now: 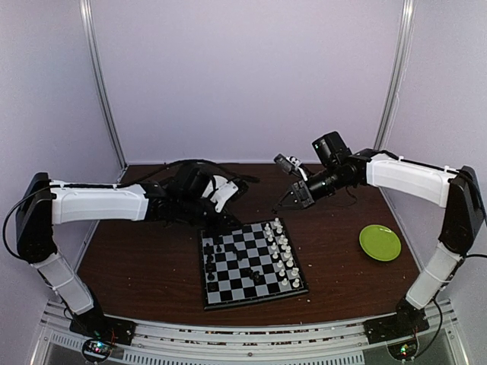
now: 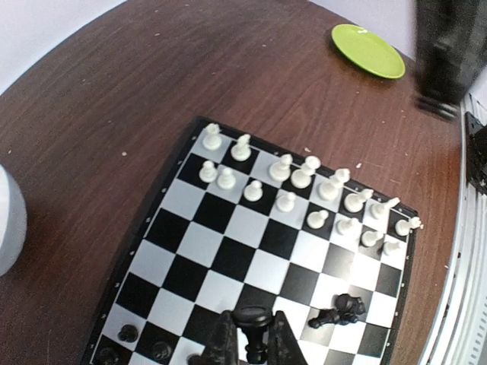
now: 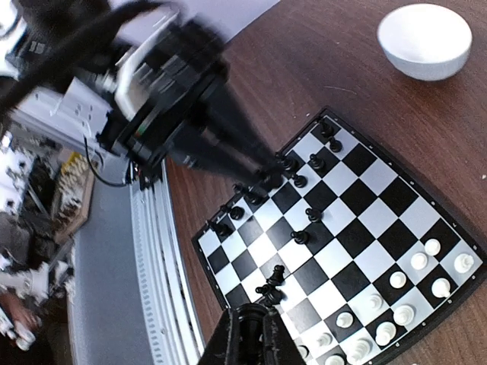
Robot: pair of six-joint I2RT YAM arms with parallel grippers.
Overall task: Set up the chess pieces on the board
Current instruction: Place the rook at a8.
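Note:
The board lies at the table's middle. White chess pieces fill its two right columns, seen also in the left wrist view and the right wrist view. Black chess pieces stand scattered on its left side, and two black ones lie toppled near the centre. My left gripper hangs over the board's left part, shut on an upright black piece. My right gripper hovers above the board's far right corner, its fingers closed on a dark rounded piece.
A green plate sits on the table right of the board. A white bowl stands beyond the board's far left side. The left arm reaches over the board's black end. Crumbs dot the wood.

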